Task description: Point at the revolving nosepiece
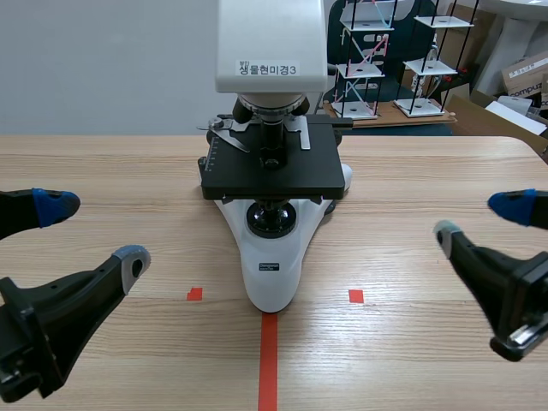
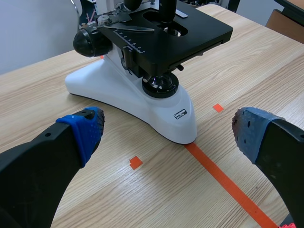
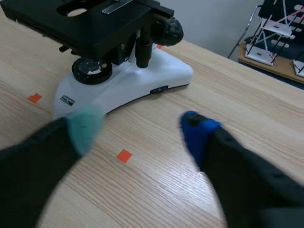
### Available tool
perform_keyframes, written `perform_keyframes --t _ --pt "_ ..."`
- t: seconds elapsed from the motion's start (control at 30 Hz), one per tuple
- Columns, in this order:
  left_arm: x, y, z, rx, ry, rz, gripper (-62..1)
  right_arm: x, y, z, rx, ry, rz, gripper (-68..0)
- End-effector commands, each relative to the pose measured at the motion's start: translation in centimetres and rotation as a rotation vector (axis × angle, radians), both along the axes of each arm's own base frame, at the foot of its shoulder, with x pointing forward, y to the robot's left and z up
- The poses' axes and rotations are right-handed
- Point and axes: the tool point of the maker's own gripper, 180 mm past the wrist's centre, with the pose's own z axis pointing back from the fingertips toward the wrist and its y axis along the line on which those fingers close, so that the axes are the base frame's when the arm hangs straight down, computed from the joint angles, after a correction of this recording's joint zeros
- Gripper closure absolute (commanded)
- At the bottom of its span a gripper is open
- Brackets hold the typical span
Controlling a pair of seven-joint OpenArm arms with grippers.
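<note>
The microscope [image 1: 272,265] stands mid-bench [image 1: 411,171], its base on the far end of the tape line. The revolving nosepiece [image 1: 272,106] sits under the white head, directly above the black stage [image 1: 248,175]. The left gripper [image 1: 94,233] hovers toward the bench's left edge, fingers spread wide. The right gripper [image 1: 479,219] hovers toward the right edge, fingers only partly spread.
</note>
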Motion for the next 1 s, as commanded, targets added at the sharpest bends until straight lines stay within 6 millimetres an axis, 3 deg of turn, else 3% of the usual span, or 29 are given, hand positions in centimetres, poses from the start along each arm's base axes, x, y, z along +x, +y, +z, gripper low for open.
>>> perform_keyframes --t 0.0,0.03,0.07,0.47,0.77,0.97 --pt "0.1 0.0 0.4 -0.014 -0.012 0.005 -56.8 0.4 0.3 1.0 -0.004 -0.042 0.017 -12.4" --pt "0.1 0.0 0.4 -0.014 -0.012 0.005 -56.8 0.4 0.3 1.0 -0.007 -0.046 0.018 -2.2" --pt "0.1 0.0 0.4 -0.014 -0.012 0.005 -56.8 0.5 0.1 1.2 -0.011 -0.058 0.011 0.2" --pt "0.1 0.0 0.4 -0.014 -0.013 0.006 -56.8 4.8 -0.3 5.4 -0.044 -0.256 0.028 0.2" --pt "0.1 0.0 0.4 -0.014 -0.013 0.006 -56.8 9.1 -1.0 4.5 -0.069 -0.263 0.074 0.2" --pt "0.1 0.0 0.4 -0.014 -0.013 0.006 -56.8 10.9 0.0 4.5 -0.051 -0.251 0.170 0.2"
